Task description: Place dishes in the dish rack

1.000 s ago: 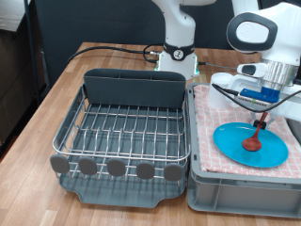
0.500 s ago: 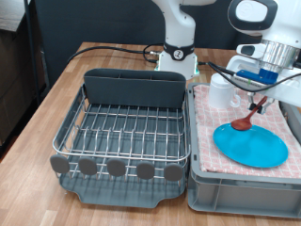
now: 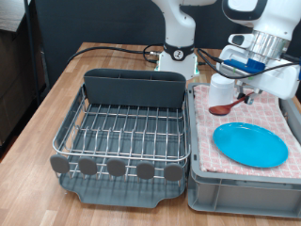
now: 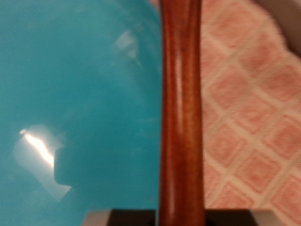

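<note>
My gripper (image 3: pixel 250 87) is shut on the brown wooden spoon (image 3: pixel 226 106) and holds it in the air above the pink-lined bin, its bowl hanging towards the exterior view's left. The wrist view shows the spoon's handle (image 4: pixel 181 113) running up the middle over the light-blue plate (image 4: pixel 75 104). The plate (image 3: pixel 250 144) lies flat on the pink checked cloth in the bin. The white mug (image 3: pixel 220 91) stands behind the spoon at the back of the bin. The dish rack (image 3: pixel 122 132) stands to the exterior view's left with nothing on its wire grid.
The grey bin (image 3: pixel 235 193) lined with pink checked cloth sits right beside the rack. The robot's base (image 3: pixel 177 52) and black cables (image 3: pixel 113 52) are at the back of the wooden table (image 3: pixel 38 122).
The gripper has lifted the spoon off the plate and carried it up and towards the exterior view's left, close to the mug. The plate now lies bare.
</note>
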{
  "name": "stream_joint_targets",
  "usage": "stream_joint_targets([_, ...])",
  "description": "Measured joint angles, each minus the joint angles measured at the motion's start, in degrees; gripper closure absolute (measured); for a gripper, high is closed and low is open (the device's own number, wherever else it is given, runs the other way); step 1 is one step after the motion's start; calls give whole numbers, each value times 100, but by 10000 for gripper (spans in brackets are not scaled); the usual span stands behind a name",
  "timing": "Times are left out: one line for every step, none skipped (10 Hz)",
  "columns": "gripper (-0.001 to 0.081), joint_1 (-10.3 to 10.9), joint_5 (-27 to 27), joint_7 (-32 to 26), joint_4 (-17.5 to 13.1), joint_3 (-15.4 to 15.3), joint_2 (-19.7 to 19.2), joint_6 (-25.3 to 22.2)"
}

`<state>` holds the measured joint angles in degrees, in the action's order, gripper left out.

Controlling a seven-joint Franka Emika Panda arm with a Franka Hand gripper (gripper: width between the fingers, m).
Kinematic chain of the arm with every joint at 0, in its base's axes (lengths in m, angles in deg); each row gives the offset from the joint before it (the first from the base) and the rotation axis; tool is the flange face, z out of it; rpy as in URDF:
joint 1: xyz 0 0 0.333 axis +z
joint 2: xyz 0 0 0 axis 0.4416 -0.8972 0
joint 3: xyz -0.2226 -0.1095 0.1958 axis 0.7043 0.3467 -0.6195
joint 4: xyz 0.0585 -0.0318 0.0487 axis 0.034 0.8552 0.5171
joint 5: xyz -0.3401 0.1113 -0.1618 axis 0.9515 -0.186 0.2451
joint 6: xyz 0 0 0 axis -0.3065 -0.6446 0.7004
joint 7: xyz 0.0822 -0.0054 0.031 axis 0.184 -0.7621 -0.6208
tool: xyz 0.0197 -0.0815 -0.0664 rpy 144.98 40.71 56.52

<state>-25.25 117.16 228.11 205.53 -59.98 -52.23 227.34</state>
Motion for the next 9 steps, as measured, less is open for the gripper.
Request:
stream_joint_targets([708,-19,-156,203,159,55,173,-62])
stream_joint_targets([708,-28,-373,335,299,101,365,-204])
stream_joint_targets([708,-30,-591,420,406,139,571,-433])
stream_joint_targets([708,-31,-776,443,484,173,782,-692])
stream_joint_targets([708,-32,-938,450,547,207,1000,-971])
stream_joint_targets([708,-35,-1085,489,601,248,1212,-1226])
stream_joint_targets([708,-39,-1181,490,691,314,1435,-1322])
stream_joint_targets([708,-39,-1253,490,869,361,1696,-1328])
stream_joint_targets([708,-32,-1251,422,859,360,1674,-1326])
